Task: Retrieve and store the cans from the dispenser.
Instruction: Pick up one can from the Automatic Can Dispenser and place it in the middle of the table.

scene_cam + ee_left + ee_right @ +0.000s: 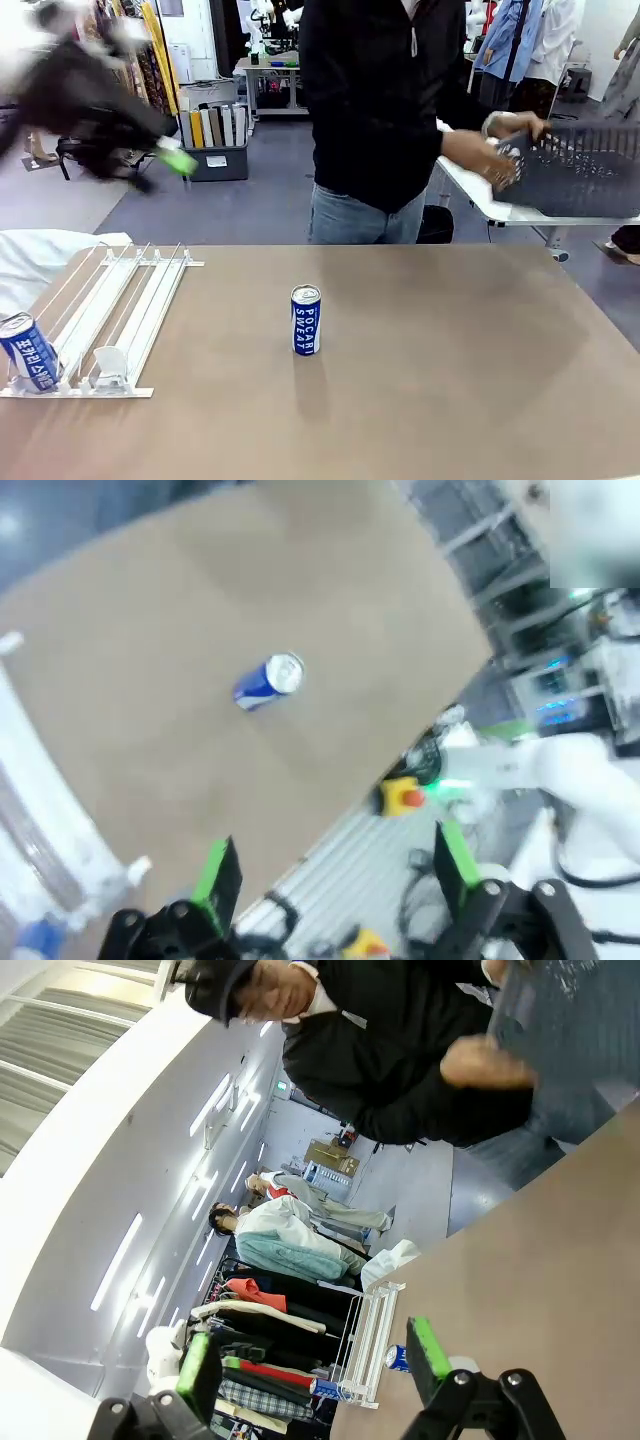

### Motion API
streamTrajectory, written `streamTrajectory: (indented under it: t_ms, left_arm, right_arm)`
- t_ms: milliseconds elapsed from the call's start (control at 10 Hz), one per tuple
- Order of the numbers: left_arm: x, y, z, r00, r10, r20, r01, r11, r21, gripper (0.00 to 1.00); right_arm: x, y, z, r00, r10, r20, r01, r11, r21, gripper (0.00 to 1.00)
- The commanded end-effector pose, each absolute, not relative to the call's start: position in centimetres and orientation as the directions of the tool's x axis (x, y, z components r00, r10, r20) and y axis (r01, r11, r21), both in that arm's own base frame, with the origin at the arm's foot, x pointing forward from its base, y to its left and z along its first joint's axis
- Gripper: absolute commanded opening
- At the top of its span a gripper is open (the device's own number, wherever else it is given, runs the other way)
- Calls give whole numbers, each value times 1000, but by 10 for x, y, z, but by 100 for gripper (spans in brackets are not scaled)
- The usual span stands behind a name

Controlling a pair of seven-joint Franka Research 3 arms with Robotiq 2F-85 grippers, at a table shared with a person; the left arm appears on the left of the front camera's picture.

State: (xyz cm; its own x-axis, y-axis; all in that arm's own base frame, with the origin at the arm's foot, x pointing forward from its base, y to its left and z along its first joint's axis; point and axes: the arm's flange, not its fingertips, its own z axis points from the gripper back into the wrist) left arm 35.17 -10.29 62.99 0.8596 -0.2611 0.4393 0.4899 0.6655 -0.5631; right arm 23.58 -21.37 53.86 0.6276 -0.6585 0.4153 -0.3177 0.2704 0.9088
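Note:
One blue Pocari Sweat can (306, 320) stands upright at the table's middle; the left wrist view looks down on this can (268, 680). A second blue can (28, 352) rests at the low end of the white dispenser (115, 305) at the front left. My left gripper (178, 160) is a blur high above the table's left side. In its wrist view the left gripper (335, 875) is open with nothing between its fingers. My right gripper (315, 1360) is open and holds nothing, with the dispenser (365, 1345) and its can (398, 1358) far beyond it.
A person stands at the far side, a hand (490, 160) holding a grey mesh basket (585, 170) over a white side table at the right. White cloth (40, 262) lies by the dispenser's upper end. The brown table (450, 380) is bare right of the standing can.

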Motion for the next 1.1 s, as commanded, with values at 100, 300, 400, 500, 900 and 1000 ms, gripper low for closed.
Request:
streamTrajectory:
  t_ms: [100,300,400,500,900,1000]
  left_arm:
    - [314,70,598,912,50,407,336,476,-812,100]
    - [294,143,558,888,291,356,244,356,-902,100]
    - [292,160,531,895,320,310,224,277,-934,100]
    - [294,170,507,904,320,283,229,195,-954,100]
    - [273,184,522,896,340,284,193,276,-941,100]
    - [273,184,522,896,340,284,193,276,-941,100]
  right_arm:
    - [238,-213,543,611,-672,419,-341,255,905,100]
    - [238,-213,543,611,-672,419,-341,255,905,100]
    - [238,-213,543,611,-672,419,-341,255,905,100]
    - [238,-213,543,611,-672,419,-341,255,905,100]
    - [238,-213,543,611,-672,419,-341,255,905,100]
    - [238,-213,543,611,-672,419,-341,255,905,100]
